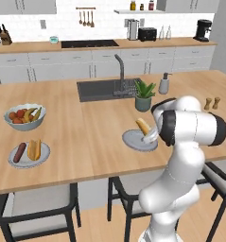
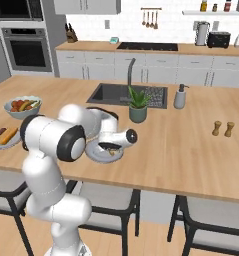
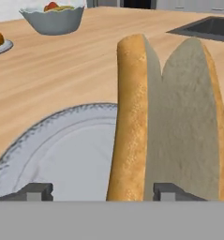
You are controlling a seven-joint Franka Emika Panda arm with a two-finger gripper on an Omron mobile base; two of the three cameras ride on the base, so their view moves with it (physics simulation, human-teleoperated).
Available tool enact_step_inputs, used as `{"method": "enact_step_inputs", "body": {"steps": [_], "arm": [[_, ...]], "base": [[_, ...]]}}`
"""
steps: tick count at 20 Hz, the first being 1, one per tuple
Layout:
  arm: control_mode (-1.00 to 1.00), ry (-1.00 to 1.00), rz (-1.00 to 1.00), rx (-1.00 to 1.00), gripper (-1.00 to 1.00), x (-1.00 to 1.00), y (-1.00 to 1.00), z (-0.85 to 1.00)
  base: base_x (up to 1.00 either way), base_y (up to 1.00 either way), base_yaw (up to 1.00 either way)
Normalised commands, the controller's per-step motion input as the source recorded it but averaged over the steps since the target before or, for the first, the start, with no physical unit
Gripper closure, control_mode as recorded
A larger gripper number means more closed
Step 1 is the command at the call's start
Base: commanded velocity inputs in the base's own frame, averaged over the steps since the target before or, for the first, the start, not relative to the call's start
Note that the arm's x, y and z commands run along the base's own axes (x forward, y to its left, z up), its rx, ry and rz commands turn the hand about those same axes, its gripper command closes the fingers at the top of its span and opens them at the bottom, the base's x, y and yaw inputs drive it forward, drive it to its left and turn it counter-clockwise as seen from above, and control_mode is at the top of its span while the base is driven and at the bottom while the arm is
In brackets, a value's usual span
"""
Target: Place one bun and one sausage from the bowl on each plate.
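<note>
Hovering over the near plate (image 1: 133, 140), my claw (image 3: 103, 191) holds a bun (image 3: 169, 122). At nine o'clock, another plate (image 1: 16, 160) holds bun and sausage (image 1: 19, 152).

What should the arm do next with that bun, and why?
Probably keep hold and lift it away: the bun is already gripped over the near plate, with the gripper fingers either side of it. That plate has no sausage yet.
</note>
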Motion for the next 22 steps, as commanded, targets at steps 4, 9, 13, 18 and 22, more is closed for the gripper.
{"method": "enact_step_inputs", "body": {"steps": [4,9,13,18,22], "arm": [[-1.0,0.0,0.0,0.0,-1.0,-1.0,0.24,-1.0],[-1.0,0.07,-0.1,0.13,-1.0,-0.83,-0.45,-0.91],[-1.0,0.1,-0.16,0.23,-1.0,-0.51,-0.73,-0.66],[-1.0,-0.12,-0.04,0.05,-1.0,-0.04,-0.03,0.13],[-1.0,-0.07,0.0,0.03,-1.0,0.0,0.24,0.66]], "base": [[0.0,0.0,0.0],[0.0,0.0,0.0],[0.0,0.0,0.0],[0.0,0.0,0.0],[0.0,0.0,0.0]]}}
